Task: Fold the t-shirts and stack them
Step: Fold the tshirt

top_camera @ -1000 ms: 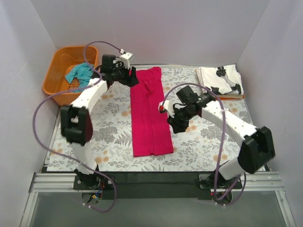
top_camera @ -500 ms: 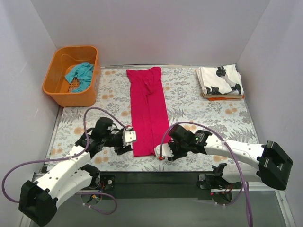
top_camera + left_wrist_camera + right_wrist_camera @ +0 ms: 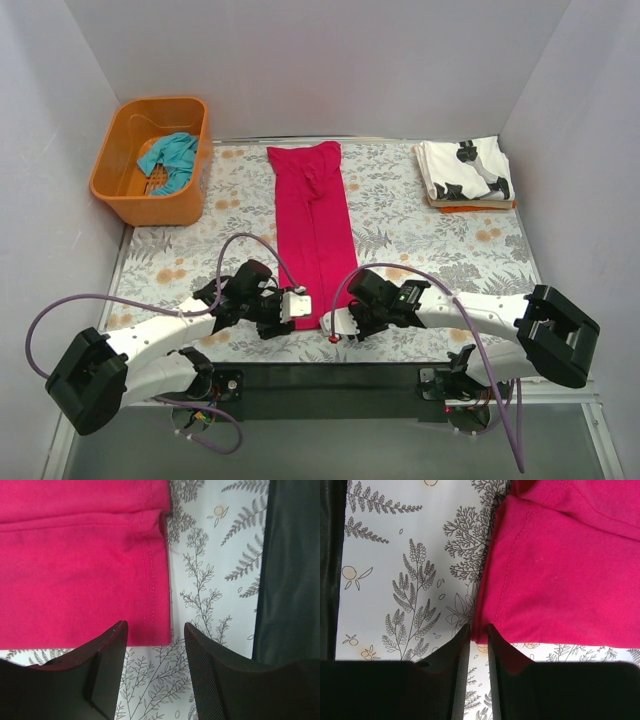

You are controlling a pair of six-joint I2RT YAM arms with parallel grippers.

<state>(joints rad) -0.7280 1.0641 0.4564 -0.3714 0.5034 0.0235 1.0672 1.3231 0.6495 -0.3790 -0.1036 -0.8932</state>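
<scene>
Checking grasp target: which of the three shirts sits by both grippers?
The magenta-red shirt, spread long mid-table; the white printed shirt lies folded far right, the teal shirt in the orange basket.

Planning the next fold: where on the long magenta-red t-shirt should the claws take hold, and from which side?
Probably its two near hem corners, one per claw, coming low over the table from its near edge. The magenta-red t-shirt lies flat as a narrow strip running away from the arms, so that end lifts and folds over; the left claw and right claw sit at those corners.
</scene>
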